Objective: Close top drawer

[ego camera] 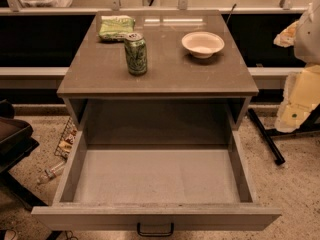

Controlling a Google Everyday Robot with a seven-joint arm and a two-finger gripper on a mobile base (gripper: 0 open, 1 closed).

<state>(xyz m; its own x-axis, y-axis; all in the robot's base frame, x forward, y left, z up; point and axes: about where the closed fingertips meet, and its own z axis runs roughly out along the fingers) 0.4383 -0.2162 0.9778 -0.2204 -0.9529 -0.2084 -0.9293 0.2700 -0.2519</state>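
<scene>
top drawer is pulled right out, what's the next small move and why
Probably bring the gripper, now off at the right beside the cabinet, round to the front panel of the top drawer, by its black handle. The drawer stands wide open and nothing touches it yet.

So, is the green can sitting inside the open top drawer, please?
No, the green can stands on the cabinet top; gripper at right edge.

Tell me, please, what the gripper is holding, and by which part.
Nothing visible: the gripper is at the right edge, clear of the open top drawer and its handle.
</scene>
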